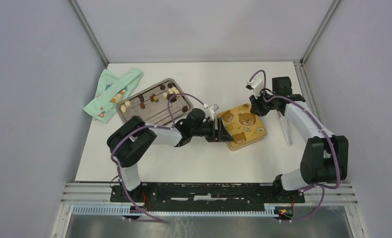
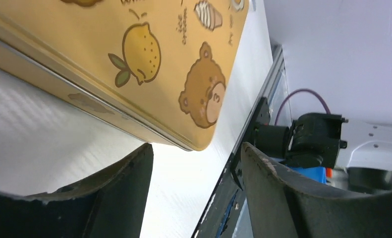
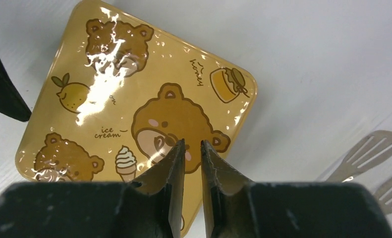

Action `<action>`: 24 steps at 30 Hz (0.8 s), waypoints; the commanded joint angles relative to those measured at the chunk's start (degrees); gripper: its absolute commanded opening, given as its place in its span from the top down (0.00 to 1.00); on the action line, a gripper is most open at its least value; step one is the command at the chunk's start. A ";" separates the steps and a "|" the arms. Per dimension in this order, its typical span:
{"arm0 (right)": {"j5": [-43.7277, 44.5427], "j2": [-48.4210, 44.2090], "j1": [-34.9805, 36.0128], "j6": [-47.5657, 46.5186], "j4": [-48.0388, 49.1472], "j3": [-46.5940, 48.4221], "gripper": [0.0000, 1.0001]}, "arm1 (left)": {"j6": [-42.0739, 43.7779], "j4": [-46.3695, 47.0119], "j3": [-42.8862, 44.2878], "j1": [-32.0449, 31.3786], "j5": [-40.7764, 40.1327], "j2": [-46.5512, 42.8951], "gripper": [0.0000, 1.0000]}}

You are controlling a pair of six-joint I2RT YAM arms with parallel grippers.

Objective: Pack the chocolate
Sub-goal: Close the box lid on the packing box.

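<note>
The chocolate [image 1: 149, 97], several small dark, brown and cream pieces, lies on a metal tray [image 1: 151, 116] at the back left. A gold square tin [image 1: 243, 126] with bear pictures sits closed right of centre. My left gripper [image 1: 222, 131] is at the tin's left edge. In the left wrist view the left gripper [image 2: 196, 148] is open and empty, with the tin [image 2: 134, 54] just beyond its fingertips. My right gripper [image 1: 257, 106] hovers by the tin's far right corner. In the right wrist view the right gripper [image 3: 192, 144] has its fingers only slightly apart over the lid [image 3: 134, 99], holding nothing.
A green patterned cloth [image 1: 112, 94] lies left of the tray. A pair of metal tongs with slotted ends [image 1: 284, 128] rests on the table right of the tin, and the same tongs show in the right wrist view. Grey walls enclose the table on three sides.
</note>
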 commanded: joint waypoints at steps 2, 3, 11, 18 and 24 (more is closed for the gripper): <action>-2.92 1.88 1.22 -0.74 2.09 2.21 0.76 | 9.49 -10.74 -2.10 1.03 -11.72 -13.07 0.30; -1.05 2.84 1.92 -0.84 1.98 2.93 0.77 | 11.02 -13.49 -2.79 1.34 -14.17 -15.02 0.31; 11.37 14.91 5.65 -0.48 -0.03 8.93 0.78 | 17.89 -34.39 -2.14 3.18 -29.69 -21.42 0.70; 5.31 12.27 5.82 -3.59 -2.33 10.81 0.78 | 19.41 -35.77 -2.89 3.51 -33.48 -23.37 0.65; -3.57 7.50 12.68 -6.40 -1.77 10.99 0.76 | 19.83 -35.74 -3.34 3.62 -33.13 -23.92 0.66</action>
